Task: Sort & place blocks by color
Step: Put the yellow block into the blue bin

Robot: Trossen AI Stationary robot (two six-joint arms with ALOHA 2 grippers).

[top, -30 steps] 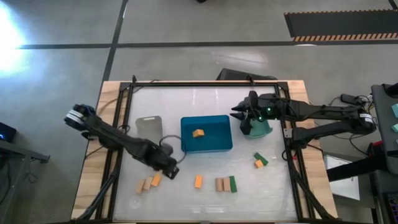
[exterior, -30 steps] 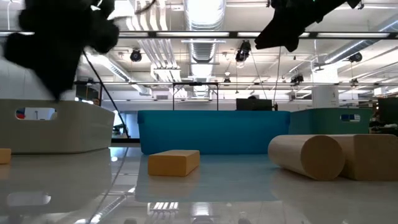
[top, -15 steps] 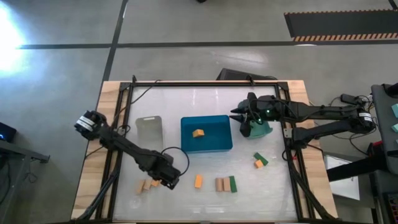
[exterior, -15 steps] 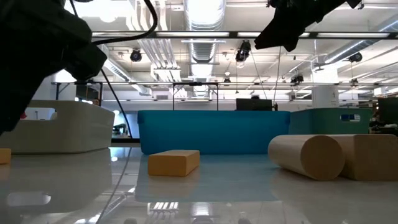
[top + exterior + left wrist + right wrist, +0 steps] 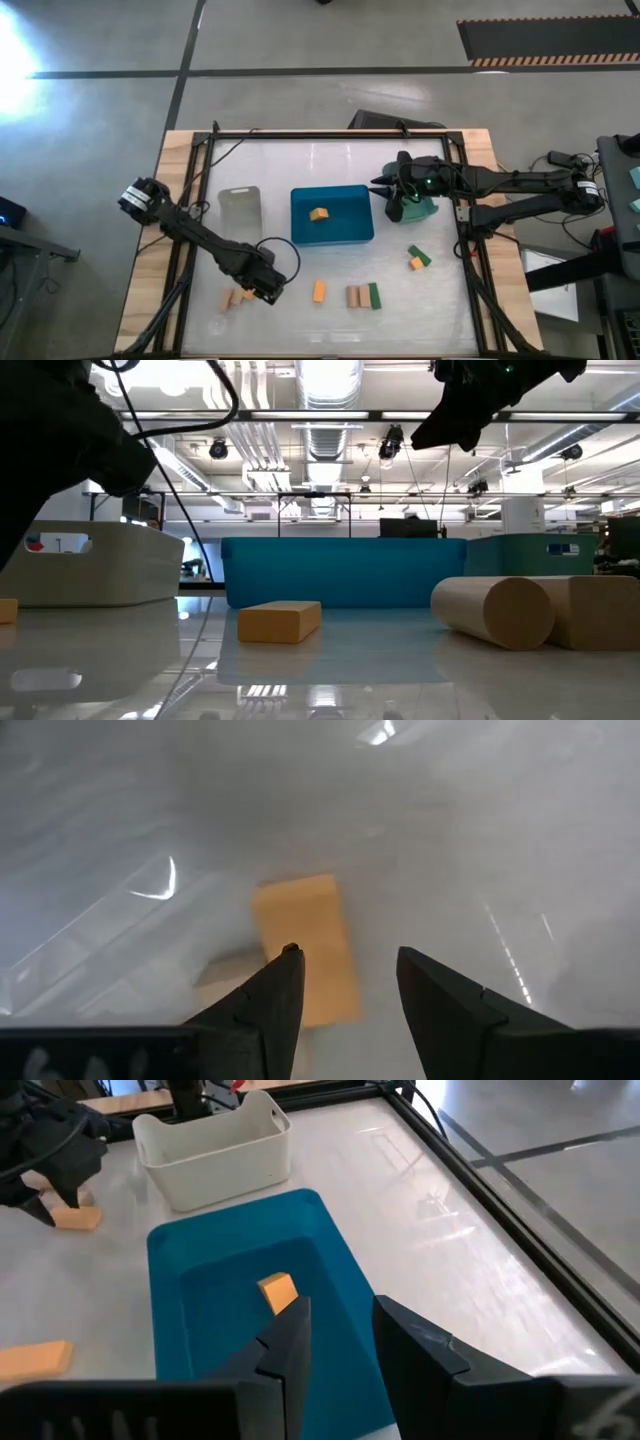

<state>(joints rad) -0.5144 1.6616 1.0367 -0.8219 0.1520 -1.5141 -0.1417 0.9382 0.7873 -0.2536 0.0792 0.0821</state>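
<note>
We have the left gripper (image 5: 266, 286) low over the near-left cluster of blocks, its fingers (image 5: 270, 1005) spread and empty, with an orange block (image 5: 305, 948) lying flat on the table between and just ahead of them; a pale wooden block (image 5: 225, 967) sits touching its side, so the fingers could catch the neighbour as they close on it. From above, two pale blocks (image 5: 231, 297) show beside that gripper. We judge this to be the approach just before a grasp, not yet a hold. The right gripper (image 5: 392, 198) hangs above the gap between the blue bin (image 5: 355, 236) and the teal bin (image 5: 424, 208), its fingers (image 5: 288, 1342) parted with nothing between them, likely parked there to stay clear of the left arm's reach. One orange block (image 5: 318, 213) already lies inside the blue bin, so we take that bin as the orange destination. The grey-white bin (image 5: 240, 208) stands beside it. Still loose on the table are another orange block (image 5: 318, 291), a pair of tan blocks (image 5: 353, 296) touching a green block (image 5: 374, 295), and a green-and-orange pair (image 5: 417, 259) near the right edge.
</note>
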